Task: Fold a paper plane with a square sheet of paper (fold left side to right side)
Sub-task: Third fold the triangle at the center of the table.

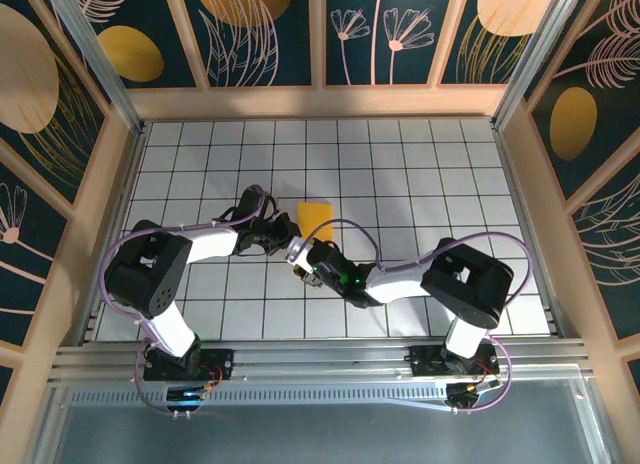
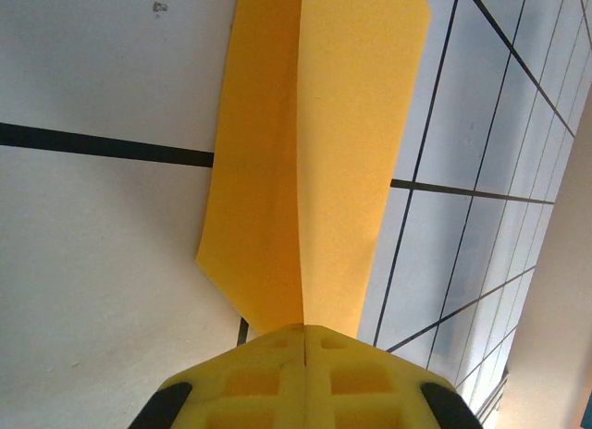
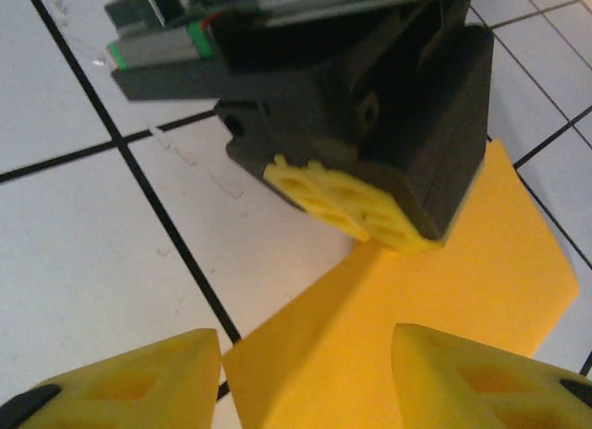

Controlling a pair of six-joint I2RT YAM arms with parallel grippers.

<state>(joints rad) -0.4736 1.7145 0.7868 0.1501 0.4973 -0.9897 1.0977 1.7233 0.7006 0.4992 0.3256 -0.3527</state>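
Left hand [image 2: 303, 335]: clenched on the near tip of the sheet of paper [image 2: 314, 152], its pads meeting on the centre crease. I judge this grip is there to pin the crease so the two flaps cannot spring apart.

Right hand [image 3: 305, 355]: released, one finger on either side of the sheet's near corner, with no contact that I can see. It is probably placed to press or take the next fold.

The sheet lies on the white tiled table [image 1: 420, 164], near the middle, just ahead of both hands.
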